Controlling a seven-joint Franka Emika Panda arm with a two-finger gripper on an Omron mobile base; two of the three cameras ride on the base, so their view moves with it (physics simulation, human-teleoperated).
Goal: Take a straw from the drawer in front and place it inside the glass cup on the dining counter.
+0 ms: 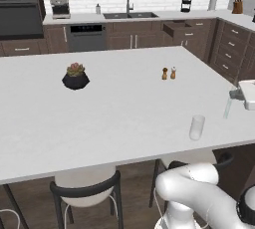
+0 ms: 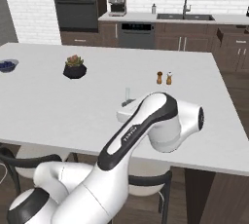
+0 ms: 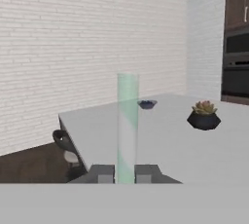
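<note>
My gripper [image 1: 233, 94] is shut on the straw [image 1: 227, 108], a thin pale stick that stands roughly upright between the fingertips [image 3: 101, 173]. In the hand view the straw [image 3: 127, 125] rises from my gripper [image 3: 124, 174] up the middle of the picture. The gripper hovers over the right part of the white dining counter [image 1: 124, 103], right of and higher than the clear glass cup [image 1: 196, 127], which stands near the counter's front edge. The straw [image 2: 127, 94] pokes up just behind my arm in the right base view. The dark-brown drawer [image 1: 177, 28] stands open in the back cabinets.
A succulent in a black pot [image 1: 75, 77] and two small shakers [image 1: 169, 73] stand on the counter. A blue bowl [image 2: 7, 65] lies at its far left. Black-backed stools [image 1: 84, 188] sit under the front edge. The sink worktop [image 1: 129, 16] runs along the back wall.
</note>
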